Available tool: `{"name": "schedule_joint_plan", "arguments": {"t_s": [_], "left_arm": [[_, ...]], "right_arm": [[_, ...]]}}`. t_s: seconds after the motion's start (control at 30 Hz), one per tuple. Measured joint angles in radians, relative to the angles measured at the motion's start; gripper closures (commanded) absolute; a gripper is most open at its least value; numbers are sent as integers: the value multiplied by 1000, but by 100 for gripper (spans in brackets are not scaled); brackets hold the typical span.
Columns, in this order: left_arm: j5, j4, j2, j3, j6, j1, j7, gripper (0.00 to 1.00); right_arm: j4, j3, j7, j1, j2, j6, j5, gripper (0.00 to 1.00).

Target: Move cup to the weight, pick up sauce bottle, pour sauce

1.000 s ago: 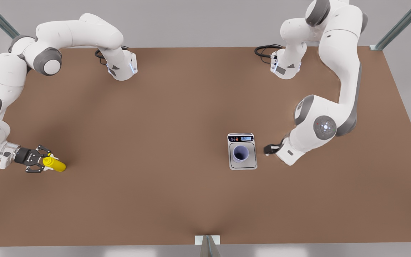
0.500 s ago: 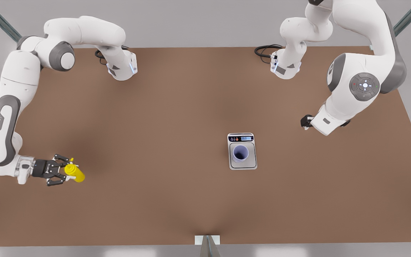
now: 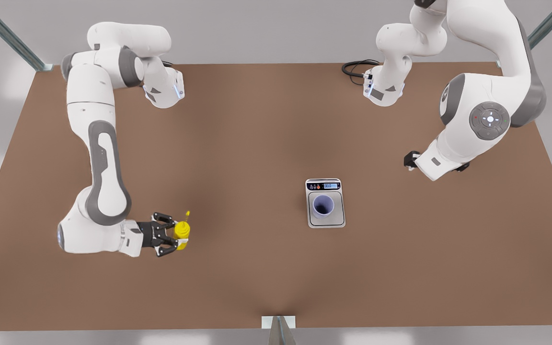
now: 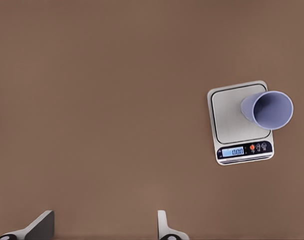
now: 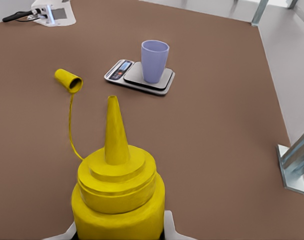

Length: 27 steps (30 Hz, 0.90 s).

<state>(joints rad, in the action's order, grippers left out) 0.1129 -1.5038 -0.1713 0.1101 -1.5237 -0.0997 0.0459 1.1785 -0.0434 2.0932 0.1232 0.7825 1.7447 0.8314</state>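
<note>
Front view has the right gripper [image 3: 176,235] clamped on the yellow sauce bottle [image 3: 181,231], held upright above the table [image 3: 237,134] on the front view's left (little cap [image 5: 69,80] dangling on its tether). The cup [image 3: 324,206] sits on the weight [image 3: 325,203]. The left gripper [image 3: 409,160] waits far off on the front view's right, fingers [image 4: 39,227] spread.
</note>
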Motion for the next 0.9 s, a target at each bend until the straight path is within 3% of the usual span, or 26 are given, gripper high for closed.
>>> {"name": "schedule_joint_plan", "arguments": {"t_s": [0.37,0.9], "left_arm": [[0,0,0,0,4,0,-39,0],[0,-1,0,0,7,3,-66,0]], "right_arm": [[-75,-150,-252,342,9,106,-79,45],[-238,-168,-653,631,136,228,-276,45]]}}
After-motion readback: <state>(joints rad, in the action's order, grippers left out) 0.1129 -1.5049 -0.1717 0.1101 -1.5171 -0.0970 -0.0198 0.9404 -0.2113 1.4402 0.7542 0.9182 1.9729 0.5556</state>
